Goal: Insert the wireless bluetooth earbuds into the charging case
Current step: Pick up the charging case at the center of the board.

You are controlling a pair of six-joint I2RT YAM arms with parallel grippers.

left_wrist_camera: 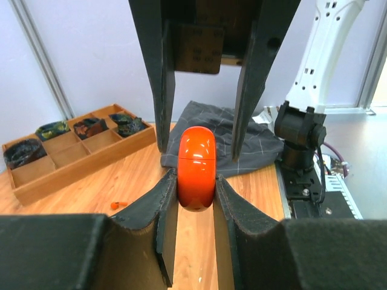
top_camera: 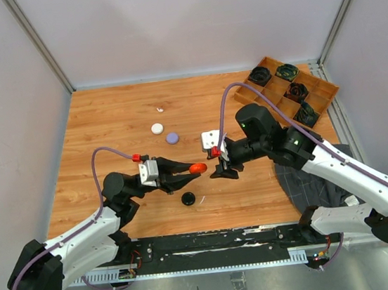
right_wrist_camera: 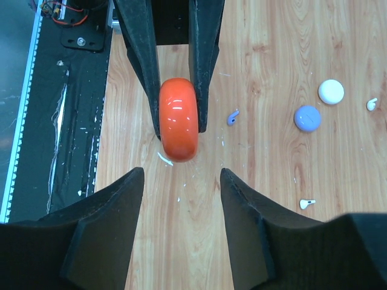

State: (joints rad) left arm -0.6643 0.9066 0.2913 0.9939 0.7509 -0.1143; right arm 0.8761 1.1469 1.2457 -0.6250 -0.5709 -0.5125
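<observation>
Broadest first, the wooden table: flat, open, nothing to stop a dropped piece rolling to the edge or under the grey cloth below the right arm. At the far right corner, a compartment tray of black coiled bundles, well apart, no hazard for now.

At the centre, nose to nose: the left gripper, pressed in on the orange charging case and holding it edge-on; the right gripper, half open, its fingertips just short of that same case. Looks shut, seam across the shell, so needs opening before taking anything in. Main danger: closing from the right against the clamp from the left, ending in a tug or a twist. Next: a smooth, rounded shell in a narrow pinch, likely to squirt out under a sideways push.

Close by, a white puck, a pale purple puck and a black puck, near enough to be knocked by a swinging arm.

Smallest, the earbuds, loose on the wood, none in the case: a pale purple earbud just beside the case in the right wrist view, a white earbud by the white puck, a second white earbud nearer the camera, a red-orange earbud in front of the tray in the left wrist view. Tiny and stemmed, so easily flicked away, lost under an arm, or pinched askew and dropped.
</observation>
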